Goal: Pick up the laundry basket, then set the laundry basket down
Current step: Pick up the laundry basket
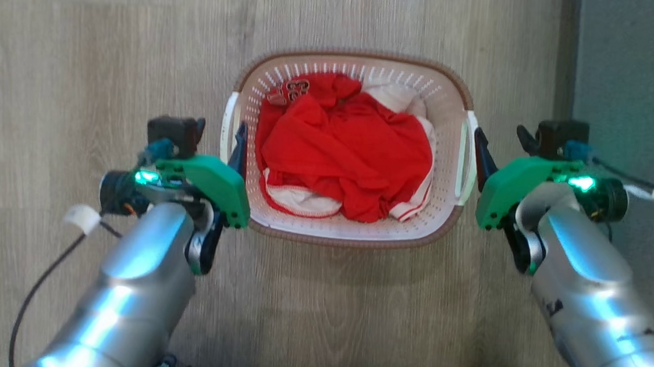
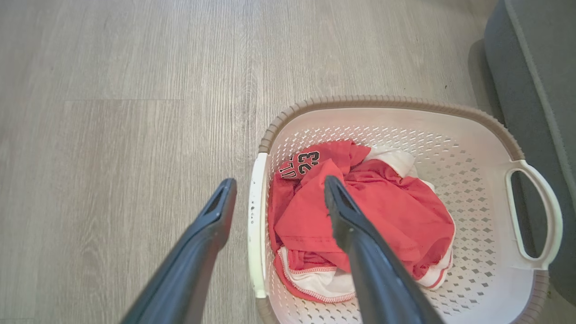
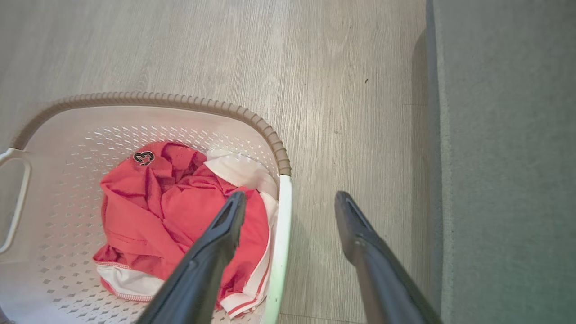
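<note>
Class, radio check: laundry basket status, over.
Left gripper jaws open astride left handle. Right gripper same, right handle. Laundry basket on floor, clothes inside. Grey upholstery close right.

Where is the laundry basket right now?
Centre of the head view, over the wood floor: the laundry basket lies between the left tool and right tool, each open astride one of its sides.

Bare wood floor lies open to the left and far side of the laundry basket; on the right, grey furniture stands near, leaving a narrow floor strip
</note>
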